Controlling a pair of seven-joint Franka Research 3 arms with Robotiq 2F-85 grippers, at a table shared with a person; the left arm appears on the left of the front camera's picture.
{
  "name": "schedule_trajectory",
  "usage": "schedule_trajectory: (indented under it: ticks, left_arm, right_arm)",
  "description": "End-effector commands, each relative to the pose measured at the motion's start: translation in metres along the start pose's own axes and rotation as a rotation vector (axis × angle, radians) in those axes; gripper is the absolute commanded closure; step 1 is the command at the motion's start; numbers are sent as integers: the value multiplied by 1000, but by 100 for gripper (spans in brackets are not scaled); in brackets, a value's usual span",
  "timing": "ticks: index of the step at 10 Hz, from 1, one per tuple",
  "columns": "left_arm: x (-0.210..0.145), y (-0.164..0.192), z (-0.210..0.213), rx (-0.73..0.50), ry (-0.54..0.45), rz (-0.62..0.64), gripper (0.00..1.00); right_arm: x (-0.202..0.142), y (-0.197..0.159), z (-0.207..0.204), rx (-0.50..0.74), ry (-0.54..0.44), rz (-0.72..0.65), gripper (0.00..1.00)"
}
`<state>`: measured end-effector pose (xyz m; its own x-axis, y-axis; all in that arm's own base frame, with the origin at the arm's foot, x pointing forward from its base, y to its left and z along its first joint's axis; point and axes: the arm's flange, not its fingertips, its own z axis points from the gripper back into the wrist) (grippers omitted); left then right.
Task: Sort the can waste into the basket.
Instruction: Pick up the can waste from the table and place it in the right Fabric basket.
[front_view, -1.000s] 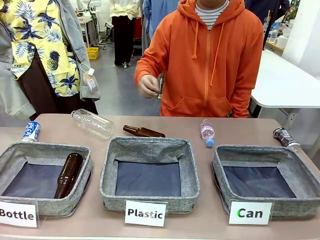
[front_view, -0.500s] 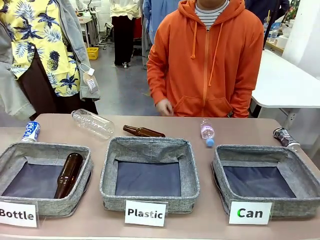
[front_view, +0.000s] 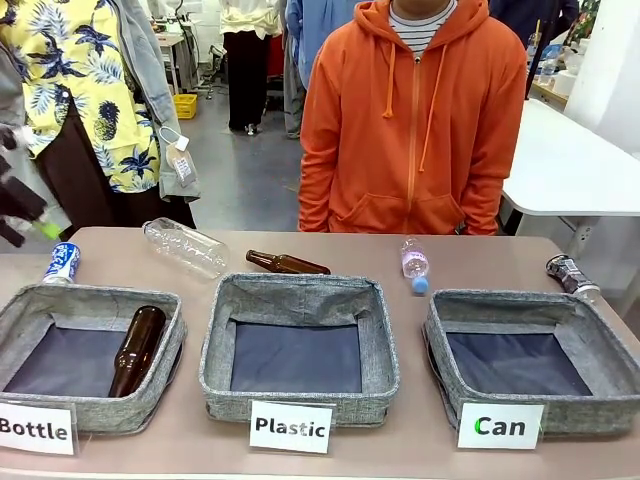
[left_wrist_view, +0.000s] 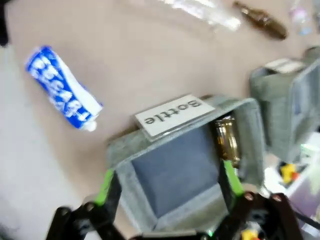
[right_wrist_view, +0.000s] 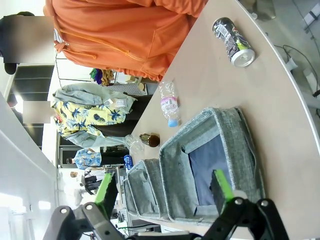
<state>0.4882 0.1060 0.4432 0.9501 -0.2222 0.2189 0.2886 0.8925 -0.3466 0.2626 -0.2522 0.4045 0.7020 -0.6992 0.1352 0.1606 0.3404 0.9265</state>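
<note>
The blue can (front_view: 62, 262) lies at the table's far left, behind the "Bottle" basket; the left wrist view has the blue can (left_wrist_view: 62, 95) with white lettering on the bare tabletop. My left gripper (front_view: 35, 222) comes in at the left edge, above and left of that can. It hangs open (left_wrist_view: 167, 185) over the "Bottle" basket, holding nothing. The black can (front_view: 570, 273) lies at the far right, behind the grey "Can" basket (front_view: 510, 298). My right gripper (right_wrist_view: 162, 187) is open and empty, off to the side of the "Can" basket (right_wrist_view: 247, 150), with the black can (right_wrist_view: 233, 41) beyond it.
The "Bottle" basket (front_view: 60, 296) holds a brown bottle (front_view: 138, 348). The "Plastic" basket (front_view: 300, 288) stands in the middle. Behind the baskets lie a clear bottle (front_view: 185, 246), a brown bottle (front_view: 288, 264) and a small plastic bottle (front_view: 414, 262). A person in an orange hoodie (front_view: 415, 120) stands at the far side.
The person's hand has dropped from chest height and gone out of sight below the table's far edge. My left gripper has come into the front view at the left edge.
</note>
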Motion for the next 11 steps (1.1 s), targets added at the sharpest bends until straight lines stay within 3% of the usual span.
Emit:
schedule_trajectory:
  ticks: [1,3,6,11]
  left_arm:
    - [-7,-6,-27,217,36,99,0]
    - [8,-7,-50,364,-61,271,0]
    - [37,25,-78,376,-72,388,0]
    - [68,66,-108,405,-126,479,0]
  right_arm:
    - [3,0,0,24,-13,12,0]
    - [3,0,0,24,-13,12,0]
    - [3,0,0,24,-13,12,0]
    - [3,0,0,24,-13,12,0]
